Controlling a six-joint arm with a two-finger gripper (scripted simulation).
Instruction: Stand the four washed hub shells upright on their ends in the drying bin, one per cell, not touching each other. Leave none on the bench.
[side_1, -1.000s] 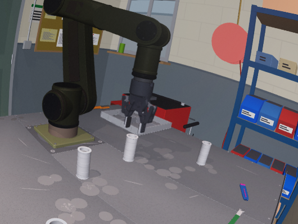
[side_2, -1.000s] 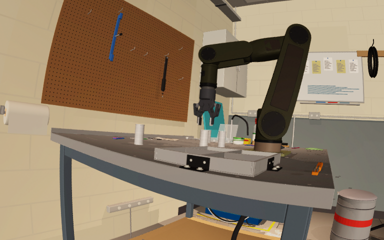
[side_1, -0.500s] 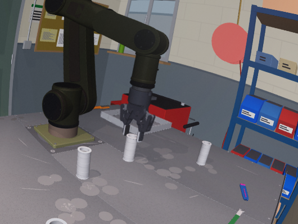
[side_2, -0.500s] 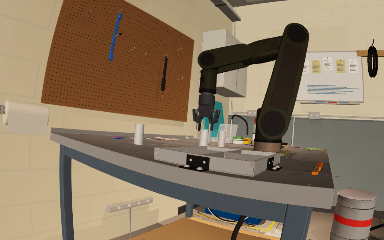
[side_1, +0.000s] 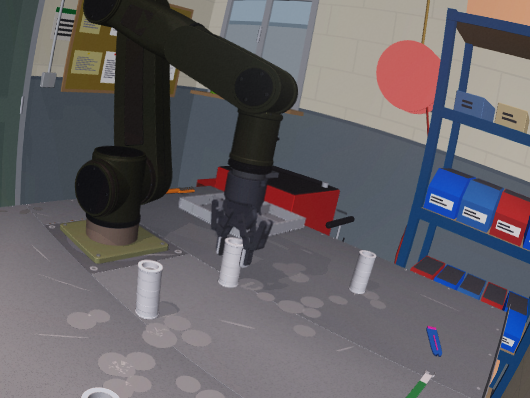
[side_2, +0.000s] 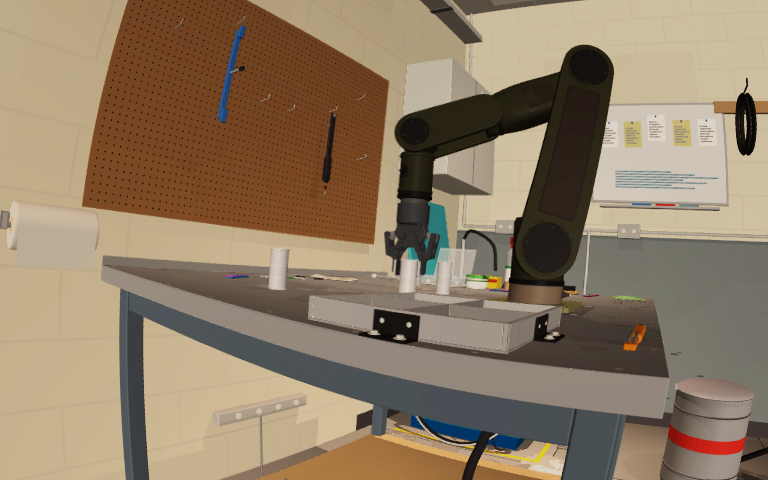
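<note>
My gripper (side_1: 233, 248) (side_2: 409, 263) is open and holds nothing. It has come down around the top of the middle hub shell (side_1: 230, 262) (side_2: 408, 276), a white ribbed cylinder standing upright on the bench. A second shell (side_1: 148, 289) (side_2: 443, 278) stands to the left, nearer the arm's base. A third (side_1: 362, 271) (side_2: 278, 269) stands far to the right. Only the rim of a fourth (side_1: 100, 392) shows at the front edge of the side camera. The grey drying bin (side_1: 240, 212) (side_2: 436, 320) sits behind the gripper, its cells empty.
A red toolbox (side_1: 295, 192) stands behind the bin. A blue shelf rack (side_1: 475, 165) rises at the right. A blue marker (side_1: 434, 341) and a green-handled tool (side_1: 419, 386) lie near the bench's right corner. An orange tool (side_2: 635, 337) lies by the bench edge.
</note>
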